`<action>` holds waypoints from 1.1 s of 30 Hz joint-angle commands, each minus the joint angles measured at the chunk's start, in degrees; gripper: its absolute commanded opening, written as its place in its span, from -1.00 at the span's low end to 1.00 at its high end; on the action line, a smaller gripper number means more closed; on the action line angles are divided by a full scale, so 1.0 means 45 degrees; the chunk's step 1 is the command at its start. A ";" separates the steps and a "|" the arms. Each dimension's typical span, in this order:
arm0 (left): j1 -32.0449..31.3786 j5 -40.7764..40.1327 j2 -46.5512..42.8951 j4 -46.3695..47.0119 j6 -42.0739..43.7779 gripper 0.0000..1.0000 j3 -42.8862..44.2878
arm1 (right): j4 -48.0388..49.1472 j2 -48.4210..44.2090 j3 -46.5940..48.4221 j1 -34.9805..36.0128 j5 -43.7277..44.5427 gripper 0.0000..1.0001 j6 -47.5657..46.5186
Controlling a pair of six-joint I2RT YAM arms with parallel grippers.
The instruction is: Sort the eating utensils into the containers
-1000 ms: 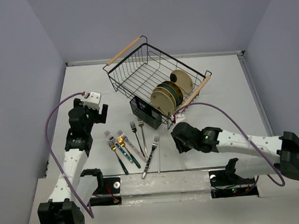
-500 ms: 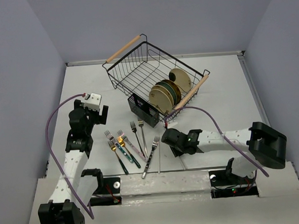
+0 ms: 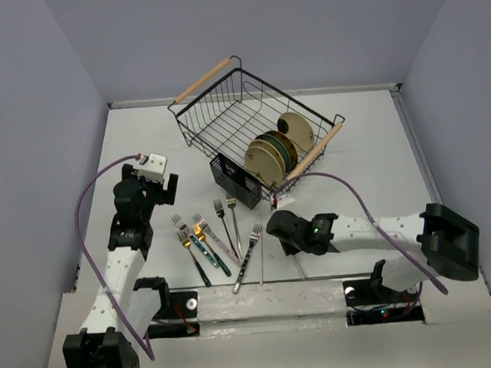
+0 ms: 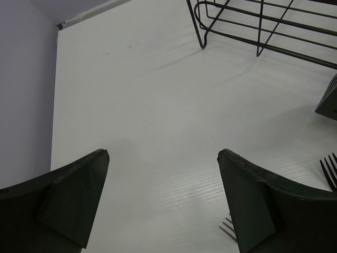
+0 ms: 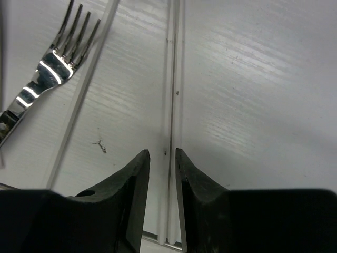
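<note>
A white table (image 3: 376,143) boxed in by pale lilac walls carries everything. The forks (image 3: 206,241) lie loose in a fan at lower centre of the top view. None is yet in the black cutlery caddy (image 3: 235,183), which sits just above them against the wire dish basket (image 3: 225,123) holding plates (image 3: 273,153).

The right gripper (image 5: 162,153) hovers low at the fan's right edge, its jaws parted by a narrow slit with nothing between them. Beneath it runs a pair of thin pale chopsticks. The nearest silver fork (image 5: 50,71) lies to the upper left in the wrist view. To pick it cleanly, the jaws probably need to shift left over the handle, straddle it crosswise and press right down, since thin metal hugs the surface. The left gripper (image 4: 163,153) hangs wide apart and empty at middle left.

The fork's handle is cut off by the wrist frame. The caddy's compartments are too small to read, and from above the wrist hides the right fingertips.
</note>
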 commanded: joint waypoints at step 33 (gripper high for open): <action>0.0098 0.0121 -0.0569 0.0566 0.0150 0.98 -0.0308 | -0.0761 -0.0041 0.0561 0.0182 0.1410 -0.48 0.1048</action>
